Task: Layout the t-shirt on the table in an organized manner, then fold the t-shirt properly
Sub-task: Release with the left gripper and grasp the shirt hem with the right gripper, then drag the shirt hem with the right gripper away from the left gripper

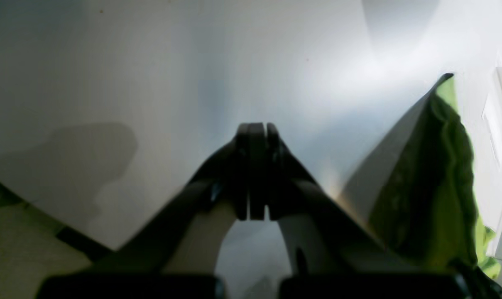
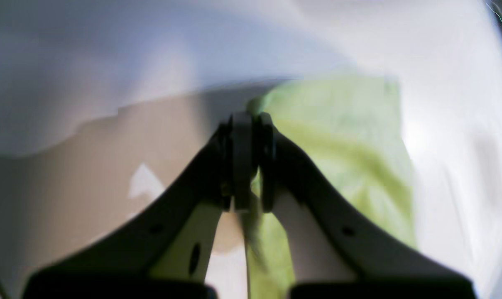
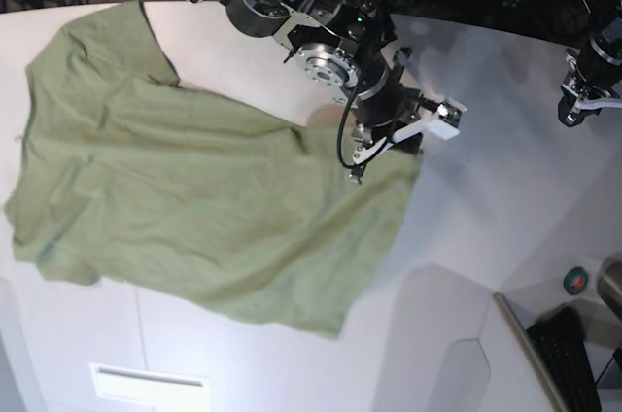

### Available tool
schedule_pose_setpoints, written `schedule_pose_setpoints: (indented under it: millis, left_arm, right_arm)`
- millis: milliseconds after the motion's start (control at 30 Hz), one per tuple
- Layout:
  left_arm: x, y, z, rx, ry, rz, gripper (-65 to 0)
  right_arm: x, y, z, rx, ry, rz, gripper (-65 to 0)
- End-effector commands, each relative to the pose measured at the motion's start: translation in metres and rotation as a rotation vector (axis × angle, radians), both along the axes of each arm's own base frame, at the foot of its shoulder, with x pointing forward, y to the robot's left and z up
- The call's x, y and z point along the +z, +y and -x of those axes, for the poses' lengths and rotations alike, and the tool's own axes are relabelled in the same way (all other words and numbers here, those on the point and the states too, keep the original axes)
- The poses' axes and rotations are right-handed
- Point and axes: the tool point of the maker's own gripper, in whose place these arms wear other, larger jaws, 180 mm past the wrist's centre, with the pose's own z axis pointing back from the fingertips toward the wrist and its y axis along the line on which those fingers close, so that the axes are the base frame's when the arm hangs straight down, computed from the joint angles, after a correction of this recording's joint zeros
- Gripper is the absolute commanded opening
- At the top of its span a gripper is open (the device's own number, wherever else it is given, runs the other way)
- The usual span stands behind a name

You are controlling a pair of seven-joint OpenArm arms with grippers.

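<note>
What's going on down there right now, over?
Right hand shut on t-shirt corner. Left hand shut, empty, off to the side. Shirt half spread on table. Nothing blocking.

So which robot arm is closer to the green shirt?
The right one. Its tool is shut on a corner of the shirt. The left tool hangs shut, well off to the side.

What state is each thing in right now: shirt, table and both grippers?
t-shirt: spread on the table, wrinkled, unfolded, one corner pinched.
table: bare white around the shirt.
right gripper: shut on the t-shirt corner.
left gripper: shut, holding nothing, apart from the shirt.
</note>
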Motion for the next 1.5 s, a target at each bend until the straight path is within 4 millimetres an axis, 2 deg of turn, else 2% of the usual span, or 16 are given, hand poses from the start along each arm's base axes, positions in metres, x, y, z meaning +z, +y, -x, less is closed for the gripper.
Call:
schedule_pose_setpoints:
  millis: [0, 133, 167, 300, 333, 367, 467, 567, 633, 700, 833, 967, 1067, 1167, 1267, 1467]
  left_arm:
    - [0.016, 0.009, -0.008, -0.009, -0.043, -0.040, -65.0]
    - [0.015, 0.008, -0.009, -0.012, -0.041, -0.038, -65.0]
    - [0.015, 0.007, -0.009, -0.014, -0.040, -0.037, -65.0]
    - [0.013, 0.004, -0.009, -0.016, -0.039, -0.029, -65.0]
    - [0.012, 0.004, -0.009, -0.015, -0.039, -0.028, -65.0]
    - [0.012, 0.003, -0.009, -0.018, -0.038, -0.027, -58.9]
    - [0.005, -0.014, -0.016, -0.071, -0.024, -0.013, -39.3]
    - [-0.005, -0.043, -0.024, -0.148, -0.007, 0.017, -24.4]
    - [-0.018, -0.074, -0.027, -0.214, 0.014, 0.062, -17.9]
    - [-0.027, -0.091, -0.025, -0.208, 0.009, 0.105, -15.5]
    - [-0.040, -0.116, -0.023, -0.161, -0.016, 0.177, -14.6]
    - [-0.047, -0.161, -0.029, -0.263, -0.005, 0.223, -15.3]
    - [-0.050, -0.178, -0.032, -0.293, -0.014, 0.232, -15.3]
    - [-0.049, -0.183, -0.036, -0.284, -0.042, 0.218, -15.3]
    - [-0.049, -0.176, -0.035, -0.263, -0.051, 0.206, -15.5]
    - [-0.058, -0.143, -0.003, -0.139, -0.014, 0.200, -15.5]
  right_arm:
    - [0.022, 0.017, -0.004, 0.005, -0.018, -0.075, -65.0]
    - [0.026, 0.030, 0.003, 0.026, 0.083, -0.163, -65.0]
    - [0.027, 0.031, 0.001, 0.026, 0.090, -0.173, -59.6]
    - [0.037, 0.032, -0.004, 0.029, 0.072, -0.192, -26.7]
    - [0.043, 0.031, -0.005, 0.031, 0.062, -0.205, -21.9]
    - [0.047, 0.027, -0.005, 0.029, 0.052, -0.211, -19.8]
    - [0.067, 0.019, -0.007, 0.036, 0.006, -0.249, -19.8]
    - [0.066, -0.016, -0.030, -0.059, -0.009, -0.245, -20.1]
    - [0.055, -0.058, -0.057, -0.199, 0.005, -0.236, -25.5]
    - [0.046, -0.107, -0.082, -0.354, 0.017, -0.234, -34.2]
    - [0.027, -0.216, -0.108, -0.675, 0.032, -0.221, -65.0]
    - [-0.001, -0.303, -0.105, -0.916, 0.075, -0.184, -65.0]
    - [-0.024, -0.329, -0.094, -0.971, 0.136, -0.150, -65.0]
    - [-0.042, -0.339, -0.085, -0.957, 0.202, -0.126, -65.0]
    - [-0.050, -0.340, -0.076, -0.923, 0.239, -0.115, -65.0]
    - [-0.051, -0.346, -0.072, -0.908, 0.242, -0.093, -65.0]
